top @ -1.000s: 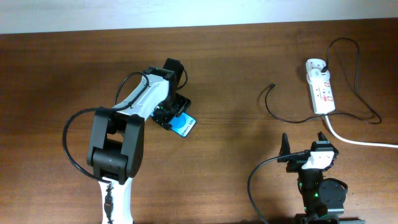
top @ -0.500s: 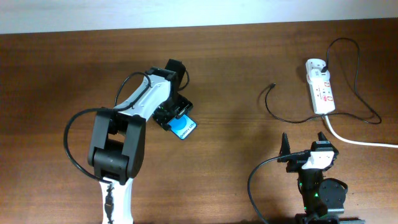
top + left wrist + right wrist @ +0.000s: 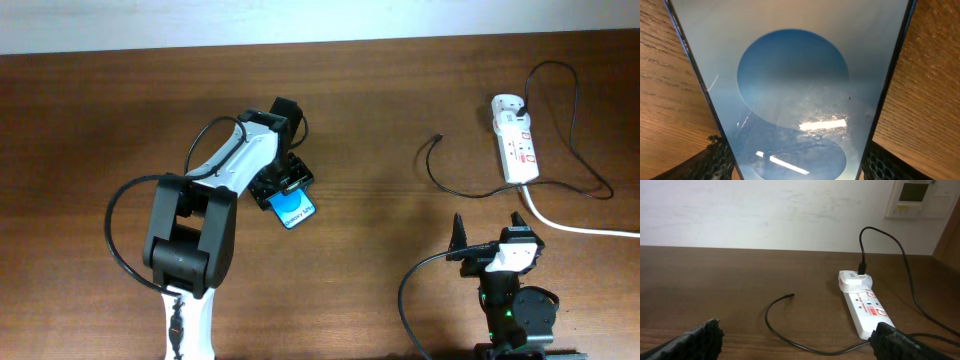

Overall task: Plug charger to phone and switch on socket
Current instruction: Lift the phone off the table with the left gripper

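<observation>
Clearly, the left gripper [image 3: 285, 186] was clamped across the phone [image 3: 296, 209], left of the table's [image 3: 400, 90] middle. From the left wrist, the dark meshed fingers [image 3: 716, 161] pressed against the phone's two long edges, and its blue screen with the darker oval filled nearly the whole view. Whether the phone rested on the wood or hung just above it could not be told. The right gripper [image 3: 490, 232] sat near the front edge on the right, its fingers [image 3: 696, 341] spread wide and holding nothing. The socket [image 3: 515, 140] lay at the far right, a thick white cord [image 3: 572, 226] leaving its near end. The charger [image 3: 424, 160] was plugged in at the socket's far end, looped round its right side and passed back under it, with the free connector tip [image 3: 789, 296] lying on bare wood to the socket's left, well apart from the phone
</observation>
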